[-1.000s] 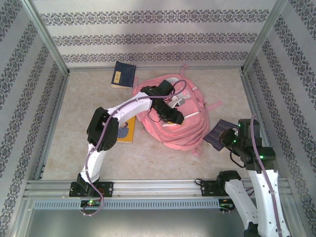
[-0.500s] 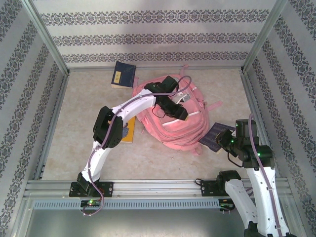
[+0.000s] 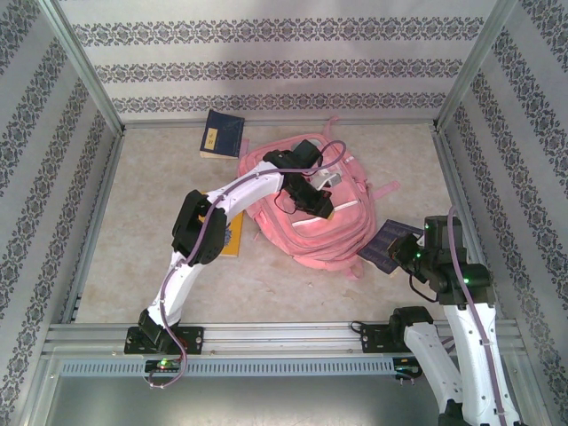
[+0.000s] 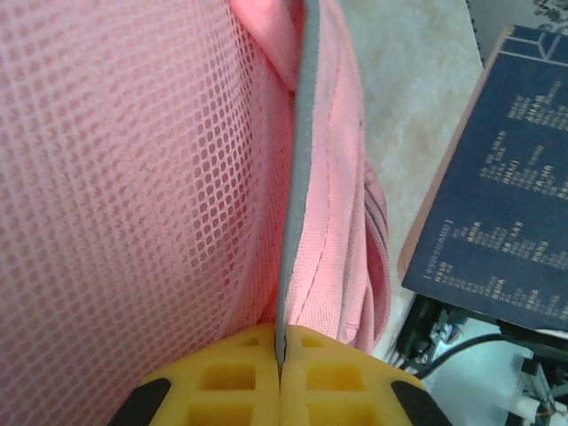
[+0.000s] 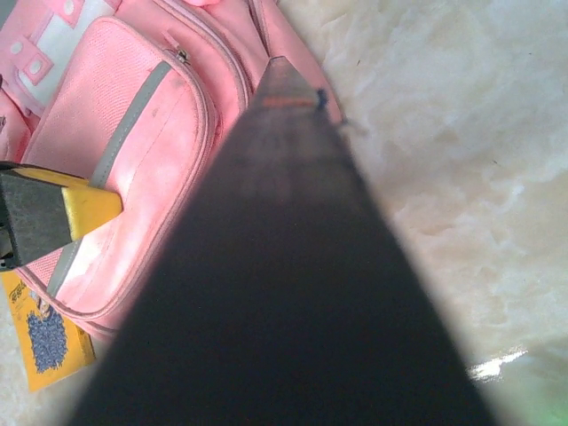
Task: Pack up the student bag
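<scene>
Now the left pincer [image 4: 280, 353] had closed on the grey trim [image 4: 297, 177] of the large pink fabric backpack [image 3: 333, 229], likely to open it; beside it, the right pincer [image 3: 406, 253] clamped a dark-blue book [image 3: 383, 240].

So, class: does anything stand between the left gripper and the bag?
Nothing visible does. The left gripper is shut on the bag's grey edge strip. The book in the right gripper sits off to the bag's side.
</scene>
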Tool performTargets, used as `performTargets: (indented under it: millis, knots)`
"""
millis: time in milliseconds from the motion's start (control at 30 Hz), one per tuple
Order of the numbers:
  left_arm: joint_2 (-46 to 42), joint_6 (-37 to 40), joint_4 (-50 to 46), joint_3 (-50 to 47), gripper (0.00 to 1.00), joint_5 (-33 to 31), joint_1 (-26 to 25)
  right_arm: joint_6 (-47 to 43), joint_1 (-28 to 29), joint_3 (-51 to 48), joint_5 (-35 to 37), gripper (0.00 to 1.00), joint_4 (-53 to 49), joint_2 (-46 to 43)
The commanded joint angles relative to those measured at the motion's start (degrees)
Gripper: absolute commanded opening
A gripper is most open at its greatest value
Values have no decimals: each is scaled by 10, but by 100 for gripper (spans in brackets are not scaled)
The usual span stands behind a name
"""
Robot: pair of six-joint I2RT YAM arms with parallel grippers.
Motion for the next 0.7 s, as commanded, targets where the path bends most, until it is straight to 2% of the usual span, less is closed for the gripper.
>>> performTargets:
  millis: [0,167,333,467,567,667]
  knots:
    - [-7,-30,-5,24,0,-21,-5,-1,-4,24,3,0,12,-9]
    - [-70,-151,94,12,0,6,4,-11,-4,72,26,0,-6,-6]
    - [-98,-220,76,87,0,-2,22,-27,-4,112,51,0,-32,-27]
    - [-92,-245,37,179,0,29,50,-34,-3,116,29,0,-11,-34]
    - [-97,-264,41,203,0,49,76,-13,-4,102,2,0,32,-36]
    - [-98,-308,74,204,0,87,105,18,-3,55,-73,0,117,-33]
